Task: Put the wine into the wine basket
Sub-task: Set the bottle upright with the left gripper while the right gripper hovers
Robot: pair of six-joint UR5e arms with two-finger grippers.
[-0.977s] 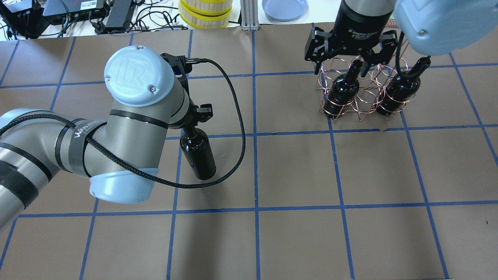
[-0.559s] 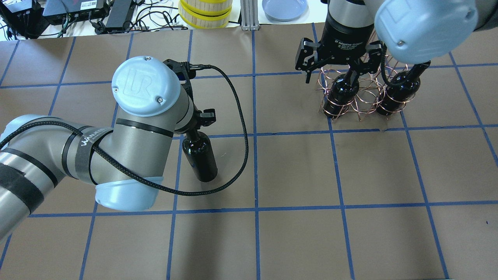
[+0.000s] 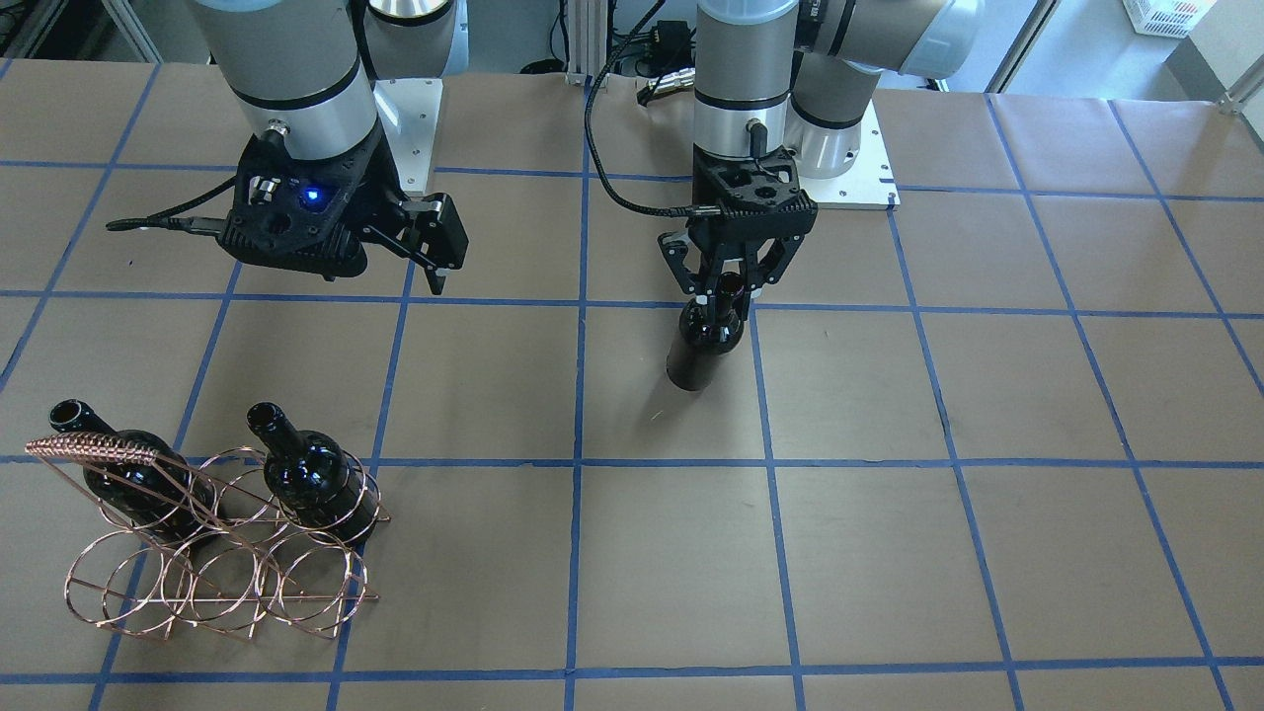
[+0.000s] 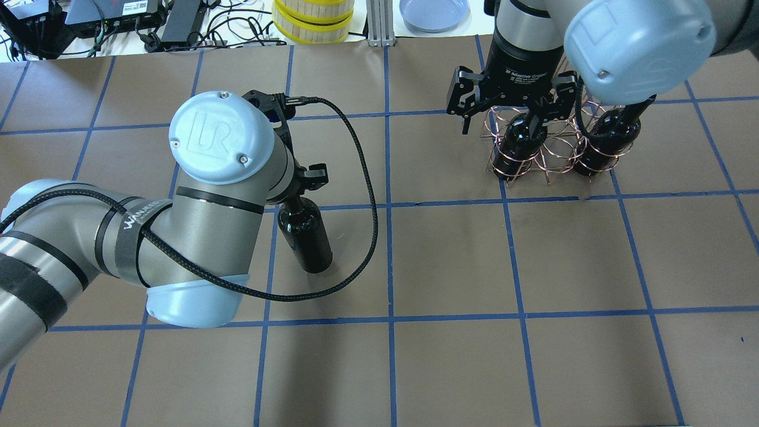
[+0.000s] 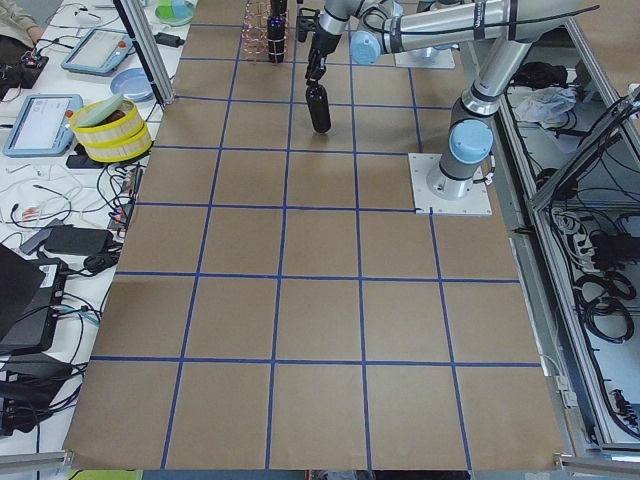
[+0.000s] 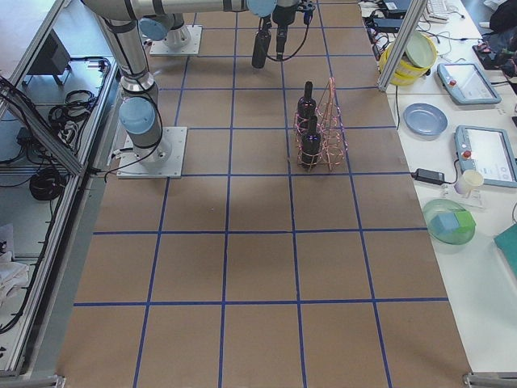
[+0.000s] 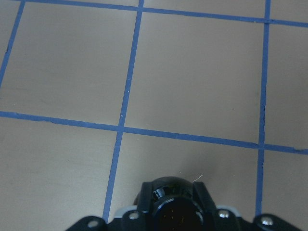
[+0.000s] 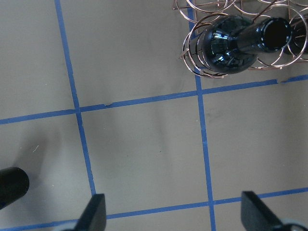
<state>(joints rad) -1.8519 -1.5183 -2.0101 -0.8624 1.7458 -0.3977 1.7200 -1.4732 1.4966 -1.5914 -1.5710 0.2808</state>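
My left gripper [image 3: 729,288] is shut on the neck of a near-black wine bottle [image 3: 701,346] and holds it upright over the left middle of the table; it also shows in the overhead view [image 4: 305,234]. The copper wire wine basket [image 4: 551,155] stands at the far right and holds two bottles, one at each end [image 4: 522,139] [image 4: 605,139], with the rings between them empty. My right gripper [image 4: 510,110] is open and empty, raised on the robot's side of the basket [image 3: 217,568]. Its wrist view shows both fingers [image 8: 96,211] spread wide over bare table.
A yellow-rimmed round stack [image 4: 313,21], a blue plate [image 4: 434,12] and cables lie beyond the table's far edge. The left arm's black cable [image 4: 370,196] loops beside the held bottle. Brown paper with blue tape lines covers the table.
My right gripper has moved only slightly, still open. My left arm has stayed almost still with the bottle in it.
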